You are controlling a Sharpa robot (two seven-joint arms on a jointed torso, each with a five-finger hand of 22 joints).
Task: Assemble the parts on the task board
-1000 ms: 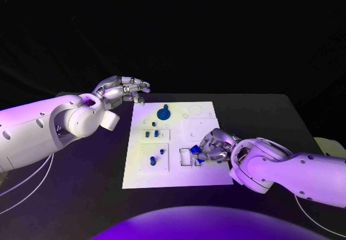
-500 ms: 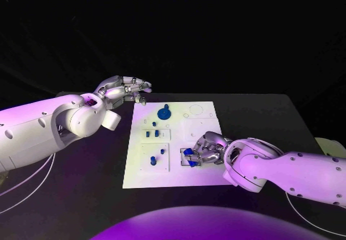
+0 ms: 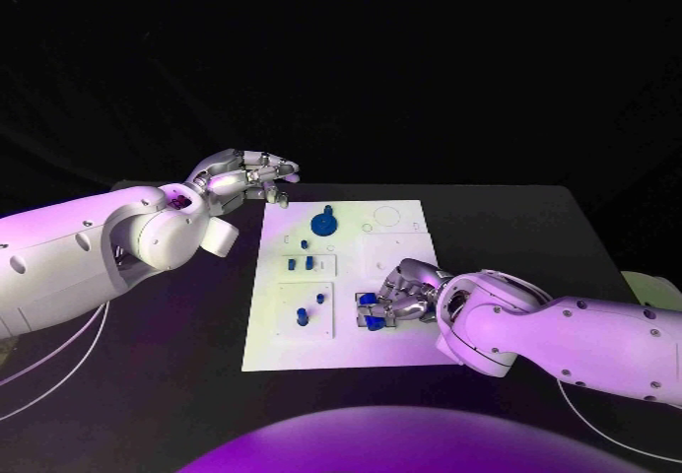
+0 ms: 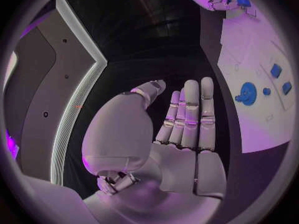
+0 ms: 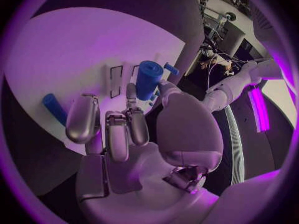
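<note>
The white task board point(image 3: 405, 340) lies in the middle of the black table. My right hand point(image 3: 402, 294) hovers well above its near right part and pinches a blue cylinder point(image 3: 373, 321) between thumb and fingers, beside a rectangular recess point(image 3: 364, 307). In the right wrist view the blue cylinder point(image 5: 148, 79) stands upright at the tips of the right hand point(image 5: 118, 129), over the board point(image 5: 74, 50). My left hand point(image 3: 241, 177) hovers past the board's far left corner. The left wrist view shows the left hand point(image 4: 181, 129) with fingers straight and nothing in it.
A blue gear point(image 3: 324, 224) sits at the board's far side, with small blue parts point(image 3: 292, 264) and a blue peg point(image 3: 302, 316) in recesses on the left half. Another blue peg point(image 5: 53, 108) lies near the right fingers. Black table surrounds the board.
My right hand has shifted slightly left above the board with the blue cylinder, ending by the recess. The left hand has stayed put.
</note>
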